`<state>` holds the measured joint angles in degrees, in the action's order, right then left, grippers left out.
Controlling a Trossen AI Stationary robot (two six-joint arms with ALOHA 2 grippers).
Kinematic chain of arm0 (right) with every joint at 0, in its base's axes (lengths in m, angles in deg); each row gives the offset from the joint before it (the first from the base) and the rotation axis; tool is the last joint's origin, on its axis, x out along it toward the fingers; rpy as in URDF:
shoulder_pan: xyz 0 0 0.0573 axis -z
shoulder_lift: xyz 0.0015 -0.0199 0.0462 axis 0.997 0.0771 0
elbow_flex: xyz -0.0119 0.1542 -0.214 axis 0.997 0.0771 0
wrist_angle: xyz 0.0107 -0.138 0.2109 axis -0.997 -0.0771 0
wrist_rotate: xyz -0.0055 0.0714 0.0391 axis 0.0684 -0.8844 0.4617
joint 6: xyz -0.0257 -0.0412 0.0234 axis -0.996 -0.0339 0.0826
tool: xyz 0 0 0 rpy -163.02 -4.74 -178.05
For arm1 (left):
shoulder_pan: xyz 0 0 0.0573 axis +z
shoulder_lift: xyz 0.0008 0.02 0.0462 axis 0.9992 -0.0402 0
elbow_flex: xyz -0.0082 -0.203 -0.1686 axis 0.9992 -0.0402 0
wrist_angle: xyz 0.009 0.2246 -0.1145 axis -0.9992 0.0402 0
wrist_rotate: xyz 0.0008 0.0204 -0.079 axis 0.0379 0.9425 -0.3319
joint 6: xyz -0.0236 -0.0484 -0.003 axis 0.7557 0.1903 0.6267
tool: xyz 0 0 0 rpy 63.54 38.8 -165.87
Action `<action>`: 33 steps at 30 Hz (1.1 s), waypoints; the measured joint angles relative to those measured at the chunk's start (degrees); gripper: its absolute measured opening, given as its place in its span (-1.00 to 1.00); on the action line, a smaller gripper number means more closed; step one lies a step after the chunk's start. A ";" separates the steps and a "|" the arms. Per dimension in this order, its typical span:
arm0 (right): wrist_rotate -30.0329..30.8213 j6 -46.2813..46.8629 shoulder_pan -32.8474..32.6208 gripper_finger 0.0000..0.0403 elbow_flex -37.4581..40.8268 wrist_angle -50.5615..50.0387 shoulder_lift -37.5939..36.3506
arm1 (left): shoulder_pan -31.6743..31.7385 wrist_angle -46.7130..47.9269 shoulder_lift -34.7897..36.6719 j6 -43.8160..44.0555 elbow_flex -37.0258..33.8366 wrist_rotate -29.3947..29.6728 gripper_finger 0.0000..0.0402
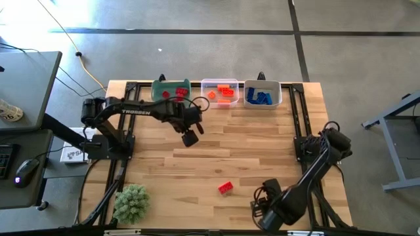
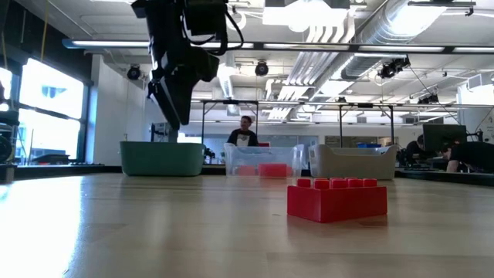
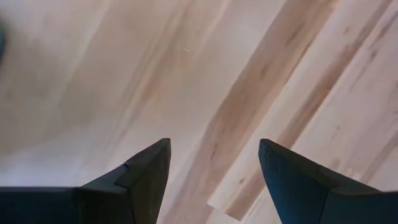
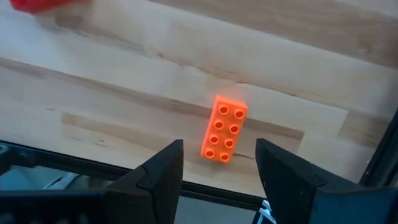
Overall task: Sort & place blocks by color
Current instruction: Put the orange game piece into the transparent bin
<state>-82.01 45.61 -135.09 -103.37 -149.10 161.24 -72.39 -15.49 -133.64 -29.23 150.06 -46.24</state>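
Observation:
One red block [image 1: 226, 188] lies flat on the table near the near edge, and shows large in the low view [image 2: 336, 199]. An orange block [image 4: 224, 129] lies flat, studs up, close to the table's near edge; the right arm hides it in the high view. My right gripper [image 4: 219, 144] is open and hovers over the orange block without touching it [image 1: 266, 208]. My left gripper [image 1: 189, 138] is open and empty above bare wood at mid-table [image 3: 214, 146]. More red, orange and blue blocks sit in the bins.
Three bins stand in a row at the far edge: green bin [image 1: 171, 90] with red blocks, clear bin [image 1: 220, 93] with orange ones, grey bin [image 1: 262, 94] with blue ones. A fuzzy green ball [image 1: 131, 202] sits at the near left corner. People show in the room behind.

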 joint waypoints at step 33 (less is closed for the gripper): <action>-3.24 2.65 -1.97 -0.06 3.62 8.79 10.03 | -3.10 -0.26 0.02 1.42 0.00 0.20 0.17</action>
<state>-85.25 48.26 -137.06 -99.75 -140.31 171.27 -75.49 -15.75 -133.62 -27.82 150.06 -46.04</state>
